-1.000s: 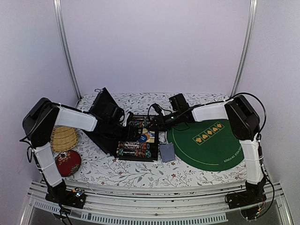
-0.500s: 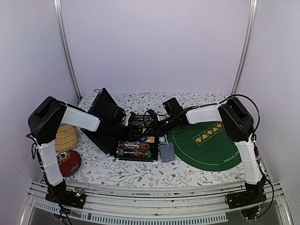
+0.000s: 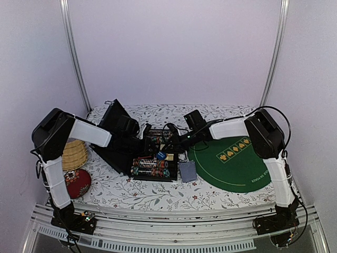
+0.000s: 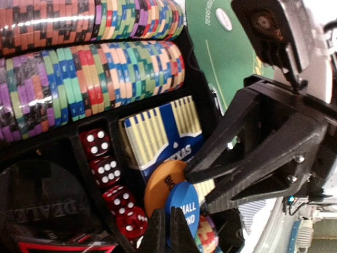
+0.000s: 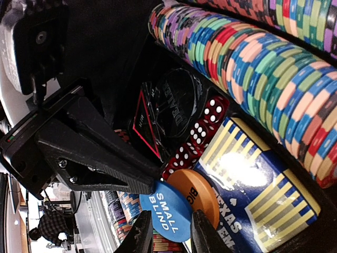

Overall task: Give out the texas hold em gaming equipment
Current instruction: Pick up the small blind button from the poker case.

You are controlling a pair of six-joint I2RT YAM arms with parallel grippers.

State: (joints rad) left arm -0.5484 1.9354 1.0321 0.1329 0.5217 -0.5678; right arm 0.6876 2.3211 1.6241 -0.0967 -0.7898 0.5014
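Centre of the top view is crowded: left pincer (image 5: 150, 182) and right pincer (image 5: 171, 232) meet nose to nose over the middle well of the black case (image 3: 126, 158), the left's closed tips against the blue disc (image 5: 168, 211), the right's fingers straddling it. Chip rows (image 5: 253, 68) wall the upper right of the right wrist view, dice (image 5: 202, 129) pack its centre, and the raised lid (image 3: 117, 122) blocks the case from the top view's upper left. Open room: green mat (image 3: 231, 163) at right, table (image 3: 137, 192) strip along the bottom.
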